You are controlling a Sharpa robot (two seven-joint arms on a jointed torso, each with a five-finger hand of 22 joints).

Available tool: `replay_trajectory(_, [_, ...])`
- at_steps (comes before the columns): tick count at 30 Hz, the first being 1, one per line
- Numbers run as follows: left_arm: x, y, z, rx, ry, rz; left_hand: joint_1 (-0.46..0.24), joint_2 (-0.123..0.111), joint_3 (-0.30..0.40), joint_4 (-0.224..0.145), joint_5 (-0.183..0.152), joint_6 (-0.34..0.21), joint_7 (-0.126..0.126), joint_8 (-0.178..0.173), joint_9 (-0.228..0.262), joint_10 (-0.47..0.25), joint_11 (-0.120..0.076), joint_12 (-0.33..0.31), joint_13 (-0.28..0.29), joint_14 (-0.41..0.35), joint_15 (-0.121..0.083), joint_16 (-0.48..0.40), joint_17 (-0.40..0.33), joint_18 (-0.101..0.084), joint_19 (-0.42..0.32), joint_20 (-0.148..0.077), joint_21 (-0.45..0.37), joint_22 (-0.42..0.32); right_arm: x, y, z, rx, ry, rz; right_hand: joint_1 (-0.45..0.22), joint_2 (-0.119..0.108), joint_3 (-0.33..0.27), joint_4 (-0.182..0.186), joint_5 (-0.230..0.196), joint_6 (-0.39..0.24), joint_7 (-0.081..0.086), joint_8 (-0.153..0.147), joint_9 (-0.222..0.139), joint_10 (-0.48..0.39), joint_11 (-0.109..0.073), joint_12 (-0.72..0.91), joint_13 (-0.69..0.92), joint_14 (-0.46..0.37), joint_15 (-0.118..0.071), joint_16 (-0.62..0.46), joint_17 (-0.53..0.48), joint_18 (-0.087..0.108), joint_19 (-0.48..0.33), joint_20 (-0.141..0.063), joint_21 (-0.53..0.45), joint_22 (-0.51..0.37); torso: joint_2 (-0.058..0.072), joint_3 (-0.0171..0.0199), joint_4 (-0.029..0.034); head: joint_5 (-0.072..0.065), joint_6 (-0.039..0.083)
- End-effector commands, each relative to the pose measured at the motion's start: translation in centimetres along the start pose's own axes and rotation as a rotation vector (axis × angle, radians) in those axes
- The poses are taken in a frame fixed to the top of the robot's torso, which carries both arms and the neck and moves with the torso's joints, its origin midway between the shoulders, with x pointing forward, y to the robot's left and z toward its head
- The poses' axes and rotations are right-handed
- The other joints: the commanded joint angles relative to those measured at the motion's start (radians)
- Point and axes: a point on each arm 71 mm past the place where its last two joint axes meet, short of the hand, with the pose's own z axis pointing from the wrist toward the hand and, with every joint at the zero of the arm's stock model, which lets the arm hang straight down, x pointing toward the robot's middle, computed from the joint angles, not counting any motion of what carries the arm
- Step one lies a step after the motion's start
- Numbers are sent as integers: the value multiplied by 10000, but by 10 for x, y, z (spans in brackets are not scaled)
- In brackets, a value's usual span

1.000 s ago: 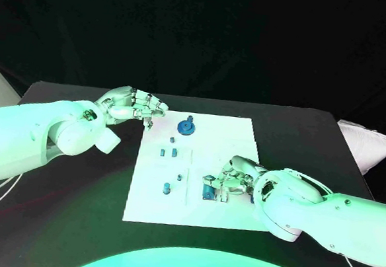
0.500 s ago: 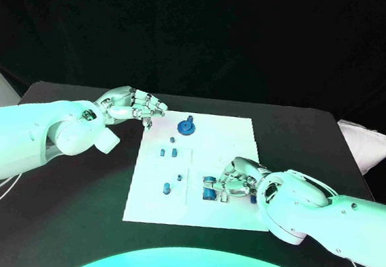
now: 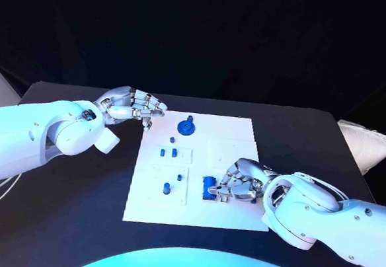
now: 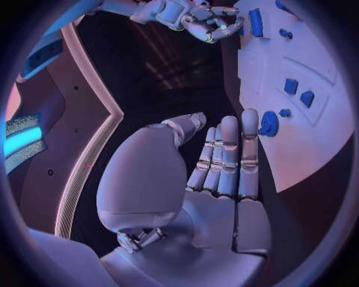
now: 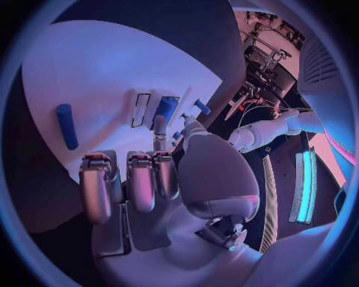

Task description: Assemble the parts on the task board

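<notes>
Black table (image 3: 71,184), white task board (image 3: 222,127), dark backdrop.

Two white arms, each ending in a silver hand

The left arm (image 3: 28,142) and right arm (image 3: 355,221) wear smooth, rounded, glossy white shells with small dark screw holes. The left hand (image 3: 131,106) and right hand (image 3: 241,184) are built of silver metal segments with dark gaps; wrist views show a broad, smooth palm cover and blocky fingers (image 4: 228,155).

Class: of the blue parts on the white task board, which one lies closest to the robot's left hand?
The round, gear-like blue part at the board's far end. It sits just beside the left robot hand, while the other blue parts lie farther down the task board.
</notes>
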Motion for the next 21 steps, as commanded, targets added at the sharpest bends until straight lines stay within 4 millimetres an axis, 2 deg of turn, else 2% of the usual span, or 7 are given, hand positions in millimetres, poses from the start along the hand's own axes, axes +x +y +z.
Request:
replay_trajectory(1, [2, -1, 1, 75, 157, -153, -37, 63, 29, -26, 60, -99, 79, 52, -9, -72, 11, -30, -16, 2, 48, -27, -11, 71, 4, 42, -33, -9, -3, -4, -1, -221, -59, -214, 319, -22, 131, 3, -69, -90, 10, 66, -31, 706, 2, -45, 2196, 1011, -14, 5, 2252, -90, 992, -83, -4, 2566, 2, -11, 2, -11, 1])
replay_trajectory(5, [2, -1, 1, 118, 186, -162, -37, 63, 29, -26, 60, -99, 79, 52, -9, -72, 11, -30, -16, 2, 48, -27, -11, 71, 4, 42, -33, -9, -13, -18, -5, 70, -631, -10, 624, -162, 161, 8, -29, -340, 106, -56, -113, 689, 72, -84, 2181, 992, 32, -38, 2169, -87, 987, -57, -25, 2560, 1, -10, 5, -25, 1])
replay_trajectory(8, [3, -2, 0, 207, 262, -184, -51, 40, 19, -33, 59, -109, 78, 56, -15, -79, 13, -29, -19, -11, 50, -31, -13, 70, -1, 45, -42, -12, -25, -30, -12, 233, -1168, 582, 1046, -326, 184, 12, 178, -838, 324, -345, -250, 601, 256, -257, 2092, 944, 178, -148, 1965, -2, 888, 48, -507, 2443, -4, -10, 3, -36, 1])
replay_trajectory(10, [4, -3, 0, 267, 314, -199, -63, 32, 12, -29, 59, -114, 78, 56, -16, -83, 14, -30, -21, -15, 52, -33, -13, 70, -3, 46, -46, -14, -30, -37, -18, 259, -1468, 833, 1237, -396, 186, 1, 220, -974, 397, -439, -295, 574, 323, -301, 2072, 938, 240, -164, 1940, 17, 864, 101, -615, 2417, 0, -12, -12, -66, 1])
replay_trajectory(15, [6, -4, 0, 397, 433, -261, -63, 32, 12, -29, 59, -114, 78, 56, -16, -83, 14, -30, -21, -15, 52, -33, -13, 70, -3, 46, -46, -14, -42, -57, -31, 505, -1963, 972, 1598, -573, 151, -4, 237, -1161, 507, -580, -363, 481, 422, -466, 1988, 914, 327, -220, 1846, 64, 806, 190, -879, 2353, 3, -8, -35, -96, 1])
replay_trajectory(21, [10, -6, 0, 487, 582, -376, -92, 18, -2, -17, 56, -124, 77, 55, -21, -91, 17, -33, -24, -23, 57, -35, -13, 68, -10, 50, -54, -17, -50, -82, -42, 1020, -2285, 356, 1614, -695, 35, 55, 205, -1080, 512, -542, -355, 361, 440, -682, 1875, 910, 355, -225, 1847, 94, 766, 233, -1046, 2312, 11, 6, -14, -176, 1])
